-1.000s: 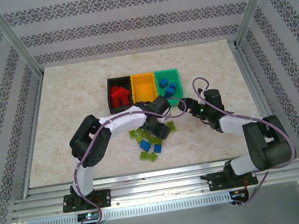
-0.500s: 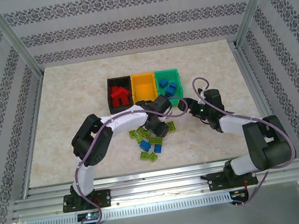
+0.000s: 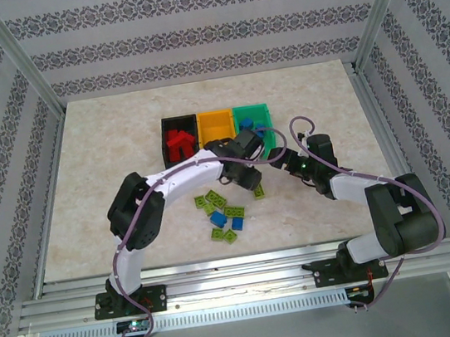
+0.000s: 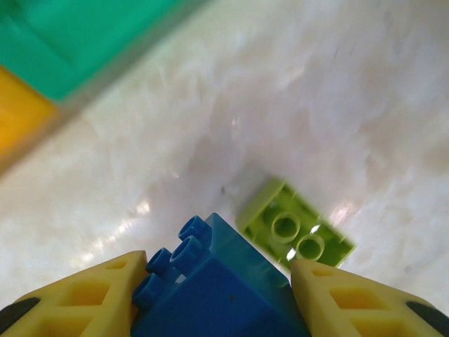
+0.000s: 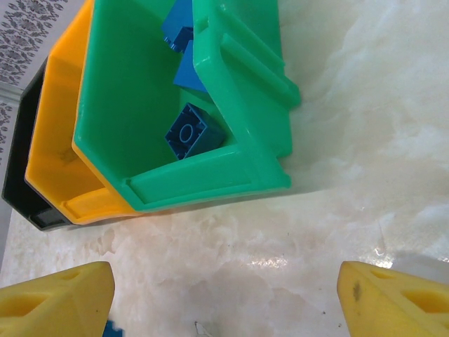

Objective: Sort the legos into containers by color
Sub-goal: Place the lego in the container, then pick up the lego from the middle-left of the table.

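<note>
Your left gripper pinches a blue lego between its fingers above the table, the green bin lies ahead of them, and your right gripper hangs spread and empty beside that bin.

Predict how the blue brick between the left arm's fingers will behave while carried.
Probably stiff: the blue brick shows crisp edges between the fingers. Likely light, being small beside the green bin. It might twist, since its glossy plastic sits skewed, studs toward one finger.
</note>
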Tool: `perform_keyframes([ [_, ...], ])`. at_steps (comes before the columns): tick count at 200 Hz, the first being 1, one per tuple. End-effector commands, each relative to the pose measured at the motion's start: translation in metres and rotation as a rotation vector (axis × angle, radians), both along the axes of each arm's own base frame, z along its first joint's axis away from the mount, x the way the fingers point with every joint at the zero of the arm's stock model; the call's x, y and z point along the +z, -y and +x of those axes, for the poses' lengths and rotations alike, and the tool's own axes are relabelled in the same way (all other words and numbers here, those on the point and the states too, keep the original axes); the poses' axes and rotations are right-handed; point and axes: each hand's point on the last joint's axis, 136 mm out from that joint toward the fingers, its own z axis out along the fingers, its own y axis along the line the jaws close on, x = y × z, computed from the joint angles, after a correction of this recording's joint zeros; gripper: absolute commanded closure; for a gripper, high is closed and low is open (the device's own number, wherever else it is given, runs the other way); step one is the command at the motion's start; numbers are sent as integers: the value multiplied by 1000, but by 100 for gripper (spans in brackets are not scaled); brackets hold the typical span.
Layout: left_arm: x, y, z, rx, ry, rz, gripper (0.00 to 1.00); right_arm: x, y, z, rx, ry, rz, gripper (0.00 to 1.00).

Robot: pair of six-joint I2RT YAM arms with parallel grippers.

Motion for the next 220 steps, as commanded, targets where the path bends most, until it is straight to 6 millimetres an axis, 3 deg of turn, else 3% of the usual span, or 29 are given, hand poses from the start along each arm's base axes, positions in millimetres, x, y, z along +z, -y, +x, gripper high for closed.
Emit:
perform_keyframes([
  [1,42,4,22,56,100,-39,63,-1,2,-1,-5,6,14,17],
  [66,63,18,96,134,221,-8,62,-3,3,1,-10,4,10,17],
  [106,50,5,125,232,239,71,44,-2,4,2,-12,7,8,17],
  [140,55,2,121,247,230,53,40,-3,5,2,-13,5,8,17],
  [161,63,-2,114,248,236,33,27,-2,3,2,-8,8,12,17],
  [220,92,-15,88,257,288,-115,12,-4,2,2,-6,1,16,17],
])
